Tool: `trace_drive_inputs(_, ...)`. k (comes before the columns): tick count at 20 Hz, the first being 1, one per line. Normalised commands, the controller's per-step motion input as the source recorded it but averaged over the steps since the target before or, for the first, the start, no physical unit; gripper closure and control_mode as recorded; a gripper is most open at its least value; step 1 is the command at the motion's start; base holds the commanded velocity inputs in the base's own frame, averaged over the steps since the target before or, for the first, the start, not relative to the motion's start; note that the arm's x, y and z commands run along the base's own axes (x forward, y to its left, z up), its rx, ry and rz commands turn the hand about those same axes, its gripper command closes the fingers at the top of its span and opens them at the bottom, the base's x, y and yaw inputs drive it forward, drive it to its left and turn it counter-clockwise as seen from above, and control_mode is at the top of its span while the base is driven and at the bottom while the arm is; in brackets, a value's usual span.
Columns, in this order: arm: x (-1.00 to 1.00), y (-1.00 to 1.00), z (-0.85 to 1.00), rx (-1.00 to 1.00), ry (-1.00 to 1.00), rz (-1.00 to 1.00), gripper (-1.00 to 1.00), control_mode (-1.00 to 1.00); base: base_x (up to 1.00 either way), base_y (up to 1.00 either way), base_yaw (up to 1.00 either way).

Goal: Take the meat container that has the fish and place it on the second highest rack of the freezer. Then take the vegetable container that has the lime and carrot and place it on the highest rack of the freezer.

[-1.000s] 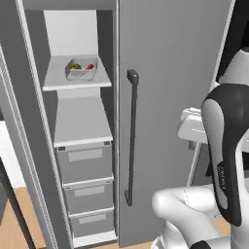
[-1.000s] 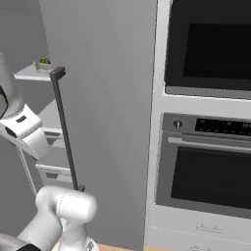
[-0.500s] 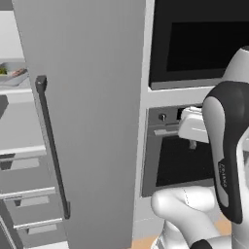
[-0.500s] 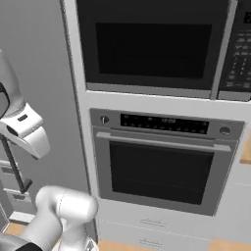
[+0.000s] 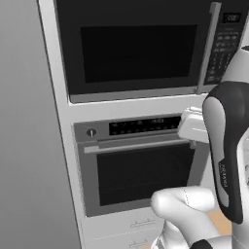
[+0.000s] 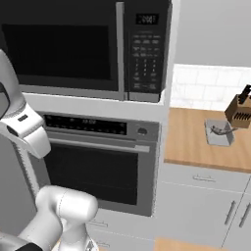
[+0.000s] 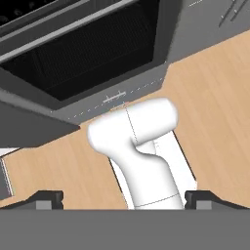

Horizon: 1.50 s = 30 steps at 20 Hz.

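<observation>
1. Jaws: set wide apart, nothing between them. Two small dark fingertips [image 7: 49,197] hang over a pale wooden plank floor [image 7: 215,97].
2. Black-fronted built-in oven [image 5: 141,175] with dark glass door, long grey bar handle and two knobs: straight ahead of the arm.
3. Black-fronted microwave [image 5: 131,48] with keypad at its right: directly above the oven, in the same pale column.
4. Tall plain grey freezer [image 5: 24,146]: just left of the oven column, its left part open but out of view; its racks are hidden.
5. Light wooden surface [image 6: 191,142]: right of the oven column, over grey cabinet doors [image 6: 196,196].
6. Small square grey tray [image 6: 219,141]: on the surface, well away from the jaws.
7. Slim silvery-grey fish [image 6: 219,130]: lies in that tray; detail too small to tell.
8. Brown wooden knife block [image 6: 238,110]: just behind the tray.
</observation>
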Motion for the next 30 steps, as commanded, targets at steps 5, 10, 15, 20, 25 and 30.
trace_drive_inputs(5,0.00,0.00,0.00,0.00,0.00,0.00,-1.00,1.00,0.33,-1.00,0.00)
trace_drive_inputs(10,0.00,0.00,0.00,0.00,0.00,0.00,-1.00,1.00,0.29,-1.00,0.00)
trace_drive_inputs(15,0.00,0.00,0.00,0.00,0.00,0.00,-1.00,1.00,0.38,-1.00,0.05)
trace_drive_inputs(20,0.00,0.00,0.00,0.00,0.00,0.00,-1.00,1.00,0.64,-0.79,0.02)
trace_drive_inputs(25,0.09,0.00,-0.06,0.05,0.01,-0.01,-1.00,-1.00,0.41,-0.21,0.00)
trace_drive_inputs(30,0.63,0.04,-0.58,0.06,0.06,-0.20,-1.00,-1.00,0.00,0.00,0.00)
